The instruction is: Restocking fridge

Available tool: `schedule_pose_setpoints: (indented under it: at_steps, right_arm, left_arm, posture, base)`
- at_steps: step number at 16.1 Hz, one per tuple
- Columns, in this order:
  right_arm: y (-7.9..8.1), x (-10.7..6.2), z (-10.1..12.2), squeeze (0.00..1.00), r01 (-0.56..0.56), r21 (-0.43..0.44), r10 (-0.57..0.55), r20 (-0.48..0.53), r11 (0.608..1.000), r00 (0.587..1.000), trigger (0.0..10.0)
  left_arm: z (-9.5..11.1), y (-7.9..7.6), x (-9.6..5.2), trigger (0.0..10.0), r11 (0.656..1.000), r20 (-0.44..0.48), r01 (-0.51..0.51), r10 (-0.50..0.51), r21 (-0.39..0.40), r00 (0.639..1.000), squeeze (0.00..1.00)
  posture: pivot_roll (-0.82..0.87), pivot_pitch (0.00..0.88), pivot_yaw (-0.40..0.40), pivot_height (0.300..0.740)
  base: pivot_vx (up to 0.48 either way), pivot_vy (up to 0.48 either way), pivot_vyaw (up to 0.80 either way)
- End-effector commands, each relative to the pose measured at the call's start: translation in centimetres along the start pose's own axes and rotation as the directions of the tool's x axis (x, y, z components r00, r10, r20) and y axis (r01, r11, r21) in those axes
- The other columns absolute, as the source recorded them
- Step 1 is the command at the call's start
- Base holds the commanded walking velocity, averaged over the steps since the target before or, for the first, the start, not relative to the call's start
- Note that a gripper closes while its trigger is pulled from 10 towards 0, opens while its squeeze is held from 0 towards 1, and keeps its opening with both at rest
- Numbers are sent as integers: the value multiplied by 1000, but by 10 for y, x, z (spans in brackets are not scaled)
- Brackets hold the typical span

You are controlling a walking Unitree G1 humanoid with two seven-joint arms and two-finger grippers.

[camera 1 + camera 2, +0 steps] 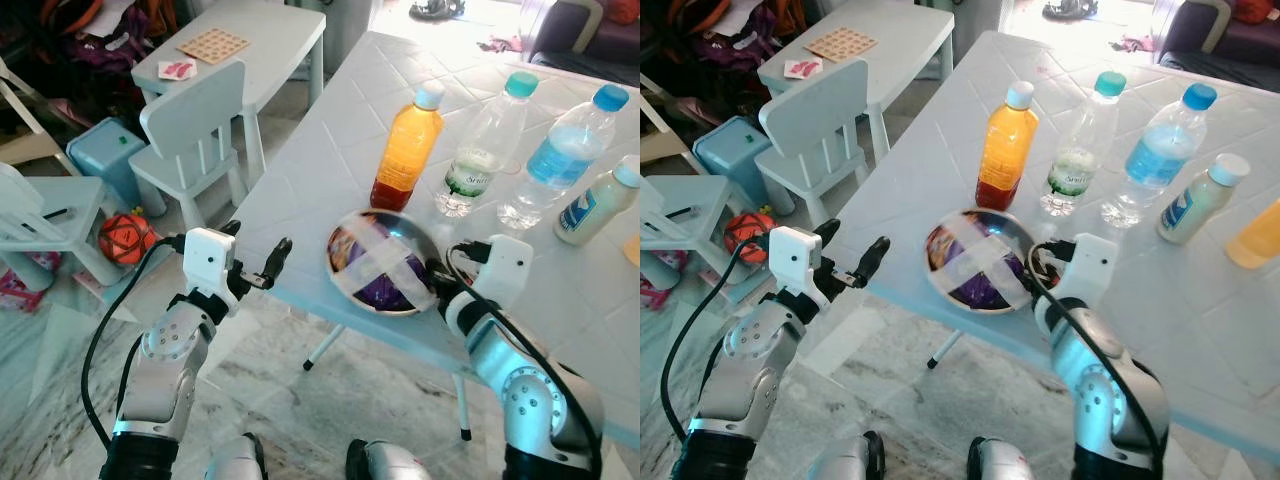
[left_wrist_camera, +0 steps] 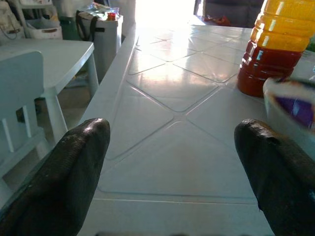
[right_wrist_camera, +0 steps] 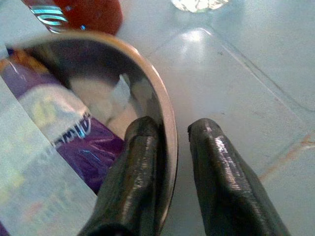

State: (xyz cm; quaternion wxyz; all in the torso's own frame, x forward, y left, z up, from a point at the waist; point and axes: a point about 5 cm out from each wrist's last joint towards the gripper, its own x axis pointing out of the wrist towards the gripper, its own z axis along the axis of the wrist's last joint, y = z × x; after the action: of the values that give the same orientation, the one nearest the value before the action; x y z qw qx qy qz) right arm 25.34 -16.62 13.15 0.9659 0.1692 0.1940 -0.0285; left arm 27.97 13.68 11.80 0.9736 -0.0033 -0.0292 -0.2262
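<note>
White tiled table (image 1: pixel 330 170) | my right gripper (image 3: pixel 170 147) open around rim of taped round metal bowl (image 1: pixel 383 262) | left gripper (image 1: pixel 262 262) spread, just off table edge

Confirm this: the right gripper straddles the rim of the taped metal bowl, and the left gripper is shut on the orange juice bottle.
Wrong about the left gripper: it is open and holds nothing, at the table's edge, apart from the orange juice bottle, as the left wrist view shows. The right gripper does straddle the rim of the taped metal bowl.
</note>
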Motion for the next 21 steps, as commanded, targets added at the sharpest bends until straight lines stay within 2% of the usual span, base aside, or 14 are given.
schedule_pose_setpoints:
  at_steps: [1, 4, 5, 9, 10, 12, 14, 16, 19, 20, 21]
  right_arm:
    - [-11, -3, -7, 1000, 54, -19, -55, -36, 998, 998, 10000]
    - [-8, -7, -2, 1000, -12, -114, 11, -13, 993, 1000, 10000]
    - [-8, -9, 3, 1000, -38, -200, 40, 10, 979, 999, 10000]
    - [-10, -9, 15, 1000, -84, -273, 99, 40, 958, 994, 10000]
    - [-15, -8, 21, 1000, -84, -328, 108, 56, 941, 993, 10000]
    - [-21, -2, 33, 1000, -94, -383, 133, 77, 919, 988, 10000]
    - [-24, 5, 45, 1000, -144, -445, 193, 66, 884, 979, 10000]
    - [-25, 11, 55, 1000, -227, -468, 273, 30, 854, 962, 10000]
    - [-28, 22, 63, 0, -350, -486, 373, -52, 801, 926, 10000]
    - [-31, 29, 65, 0, -373, -505, 388, -80, 778, 918, 10000]
    - [-32, 31, 65, 0, -391, -489, 398, -95, 779, 913, 10000]
  left_arm:
    - [2, -1, 1, 10000, 1000, 11, 9, -9, 8, 1000, 0]
    - [1, -2, 1, 10000, 1000, 10, 13, -13, 5, 1000, 0]
    - [1, -1, 2, 10000, 1000, 10, 14, -14, 7, 1000, 0]
    - [2, -1, 3, 10000, 1000, 11, 13, -13, 7, 1000, 0]
    - [2, -1, 3, 10000, 1000, 9, 13, -13, 8, 1000, 0]
    - [1, -1, 3, 10000, 1000, 8, 15, -15, 8, 1000, 0]
    - [1, -1, 3, 10000, 1000, 5, 17, -17, 9, 1000, 0]
    - [1, -1, 2, 10000, 1000, 2, 16, -16, 10, 1000, 0]
    - [0, -1, 2, 10000, 1000, -3, 21, -21, 13, 1000, 0]
    - [0, -1, 3, 10000, 1000, -5, 22, -22, 13, 1000, 0]
    - [0, -1, 2, 10000, 1000, -6, 22, -22, 14, 1000, 0]
  posture:
    - [-9, 138, -9, 740]
    - [-15, 137, -6, 740]
    - [-19, 136, -5, 740]
    - [-21, 137, -3, 740]
    - [-21, 137, -3, 740]
    - [-21, 138, 0, 740]
    - [-20, 140, 2, 740]
    - [-17, 141, 2, 740]
    - [-12, 143, 7, 740]
    - [-6, 143, 5, 740]
    - [-6, 143, 5, 740]
  base:
    - [0, 0, 0]
    - [0, 0, 0]
    - [0, 0, 0]
    - [0, 0, 0]
    - [0, 0, 0]
    - [0, 0, 0]
    - [0, 0, 0]
    - [0, 0, 0]
    - [0, 0, 0]
    - [0, 0, 0]
    - [0, 0, 0]
